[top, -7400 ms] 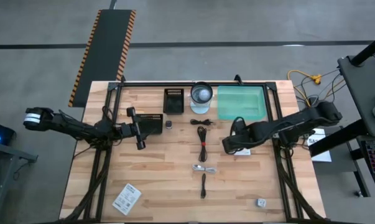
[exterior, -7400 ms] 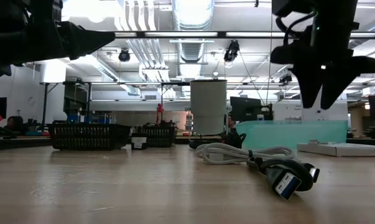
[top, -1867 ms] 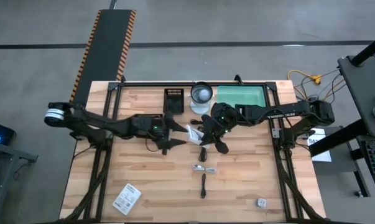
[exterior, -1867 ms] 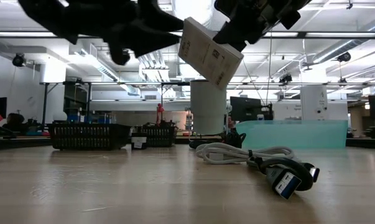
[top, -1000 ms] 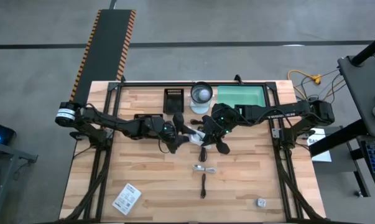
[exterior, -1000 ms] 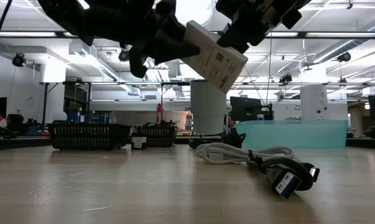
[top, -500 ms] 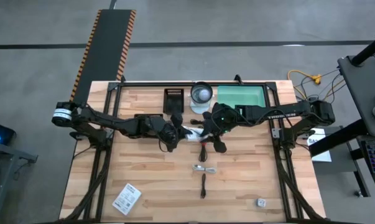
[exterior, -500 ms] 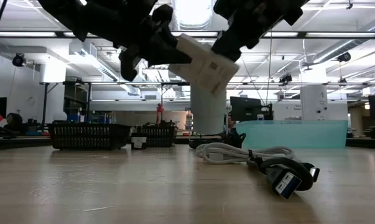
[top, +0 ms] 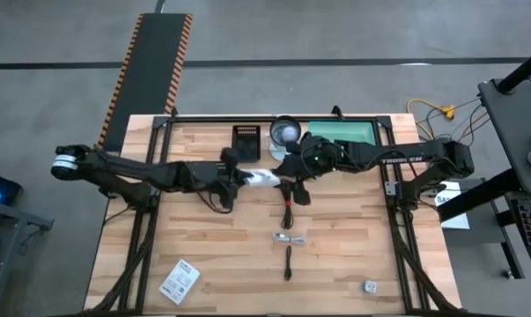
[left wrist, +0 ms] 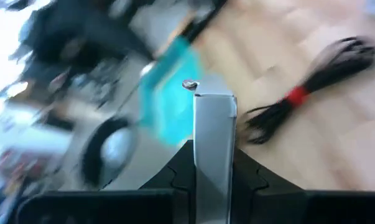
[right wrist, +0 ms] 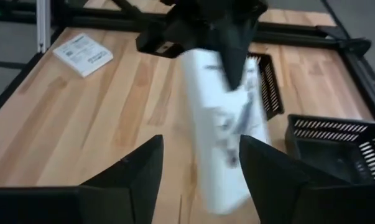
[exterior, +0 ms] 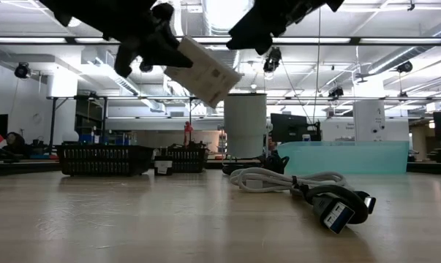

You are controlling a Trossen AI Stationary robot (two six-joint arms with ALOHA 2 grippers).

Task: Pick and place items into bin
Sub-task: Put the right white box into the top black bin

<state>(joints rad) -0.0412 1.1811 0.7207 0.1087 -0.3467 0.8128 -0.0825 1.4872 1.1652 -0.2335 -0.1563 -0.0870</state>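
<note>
A flat white printed packet [top: 261,177] hangs in the air over the table's middle, with my left gripper [top: 247,177] shut on it. Seen from the left wrist, the packet [left wrist: 215,134] stands edge-on between my fingers. My right gripper [top: 288,167] is open just to the packet's right. In the low view it [exterior: 268,22] stands higher than the packet [exterior: 203,71] and apart from it. The teal bin [top: 340,143] sits at the far right. A black coiled cable [top: 287,204], a pale cable [top: 288,238] and a short black stick [top: 288,262] lie on the table below. My left gripper pinches the packet's left end [exterior: 178,52] between its two fingers, which lie on its two flat faces [left wrist: 213,163]. The fingers reach in roughly level from the table's left. The packet is lifted clear and tilted, its free end [exterior: 224,84] sloping down to the right.
Two black baskets [top: 245,141] [exterior: 103,158] and a white cylinder [top: 284,132] stand at the far edge, left of the bin. A second white packet [top: 180,282] lies near the front left corner, a small grey bit [top: 369,286] near the front right.
My left gripper has shut on the packet's left end while my right gripper still held it. My right gripper has then opened, let go and drawn back up and toward the far right. My left gripper has carried the packet a little toward the table's left, still tilted and clear.
</note>
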